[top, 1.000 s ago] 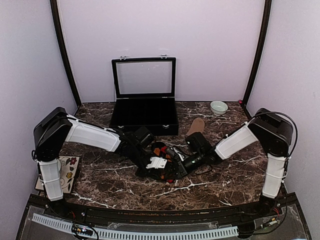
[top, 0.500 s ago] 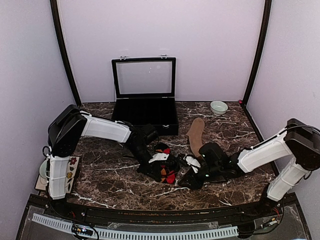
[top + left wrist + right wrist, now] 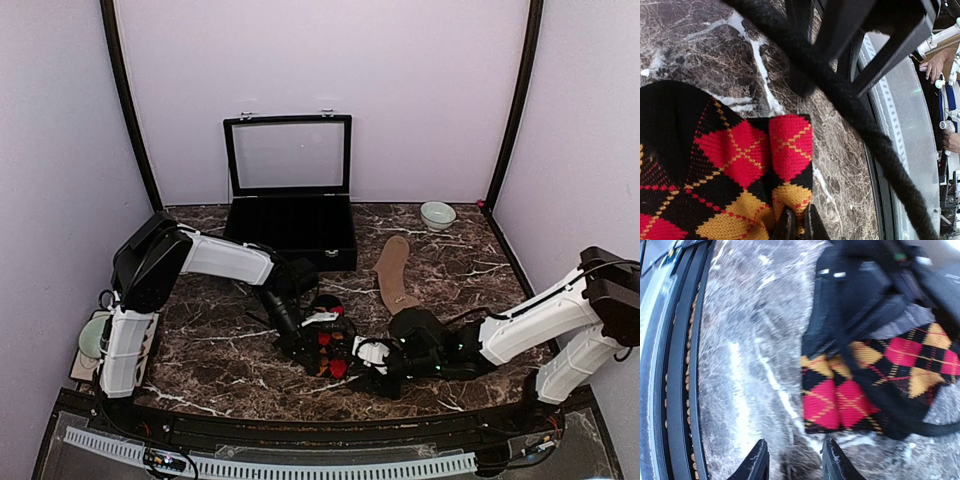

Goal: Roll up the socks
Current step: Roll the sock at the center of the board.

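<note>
Lying folded, argyle sock (image 3: 735,165), blk/red/yellow

I count two socks, one argyle sock (image 3: 735,160) at six o'clock and one tan sock (image 3: 394,270) at two, one open black case (image 3: 290,235) at twelve, and one bowl (image 3: 437,215) in clear view at one.

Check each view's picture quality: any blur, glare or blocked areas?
Top external: sharp and evenly lit. Left wrist: the black argyle sock with red and yellow diamonds is crisp, but a thick black cable crosses the foreground. Right wrist: motion-blurred throughout, the brown marble tabletop smeared, the sock's pattern readable.
</note>
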Robot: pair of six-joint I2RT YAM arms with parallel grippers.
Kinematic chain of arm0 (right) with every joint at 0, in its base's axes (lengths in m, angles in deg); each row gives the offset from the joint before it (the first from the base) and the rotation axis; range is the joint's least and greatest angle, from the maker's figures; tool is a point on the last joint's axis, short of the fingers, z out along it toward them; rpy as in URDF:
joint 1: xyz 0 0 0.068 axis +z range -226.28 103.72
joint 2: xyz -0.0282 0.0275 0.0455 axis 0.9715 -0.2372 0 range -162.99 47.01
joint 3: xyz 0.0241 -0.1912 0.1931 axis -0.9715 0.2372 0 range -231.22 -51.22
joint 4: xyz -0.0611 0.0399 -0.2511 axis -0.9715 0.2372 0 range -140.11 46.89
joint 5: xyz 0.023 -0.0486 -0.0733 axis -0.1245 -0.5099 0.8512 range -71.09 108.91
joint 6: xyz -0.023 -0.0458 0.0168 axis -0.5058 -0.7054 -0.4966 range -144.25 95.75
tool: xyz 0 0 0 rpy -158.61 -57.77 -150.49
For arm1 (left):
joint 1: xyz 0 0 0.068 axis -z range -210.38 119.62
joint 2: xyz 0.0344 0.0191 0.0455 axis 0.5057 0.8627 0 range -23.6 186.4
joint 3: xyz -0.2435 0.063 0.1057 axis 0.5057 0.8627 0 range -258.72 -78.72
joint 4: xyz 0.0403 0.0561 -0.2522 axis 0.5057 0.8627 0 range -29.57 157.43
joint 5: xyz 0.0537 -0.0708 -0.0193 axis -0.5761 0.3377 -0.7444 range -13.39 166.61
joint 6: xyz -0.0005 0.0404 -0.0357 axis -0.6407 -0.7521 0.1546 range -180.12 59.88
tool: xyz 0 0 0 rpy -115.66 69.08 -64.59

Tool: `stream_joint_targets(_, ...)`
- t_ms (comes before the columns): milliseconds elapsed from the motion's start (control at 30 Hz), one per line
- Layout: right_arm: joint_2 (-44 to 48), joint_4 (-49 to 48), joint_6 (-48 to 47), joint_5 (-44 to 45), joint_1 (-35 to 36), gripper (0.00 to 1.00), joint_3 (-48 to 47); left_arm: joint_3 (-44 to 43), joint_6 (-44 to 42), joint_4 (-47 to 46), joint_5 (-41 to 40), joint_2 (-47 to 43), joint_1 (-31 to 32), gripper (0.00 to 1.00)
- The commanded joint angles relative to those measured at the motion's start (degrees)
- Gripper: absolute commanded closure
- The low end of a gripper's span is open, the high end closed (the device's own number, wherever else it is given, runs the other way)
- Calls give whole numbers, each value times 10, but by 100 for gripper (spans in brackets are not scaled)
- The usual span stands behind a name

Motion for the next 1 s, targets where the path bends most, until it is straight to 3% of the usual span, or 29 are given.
stream_joint_targets(0,-27,-25,-33,23,26,64,-28,-8,16,22,-49,31,0,100)
stream_joint_targets(267,-86,-29,-78,45,37,64,-91,-26,34,19,-69,48,0,100)
stream_joint_targets(567,-133,-69,-76,42,37,66,-87,-26,41,18,-89,54,0,100)
stream_joint_targets(733,-150,-85,-58,41,37,74,-73,-25,42,15,-112,52,0,99)
stream_joint_targets(867,-157,-91,-41,49,37,84,-59,-30,46,15,-114,50,0,90)
stream_joint_targets(967,-163,-94,-30,55,35,84,-45,-31,44,18,-111,44,0,87)
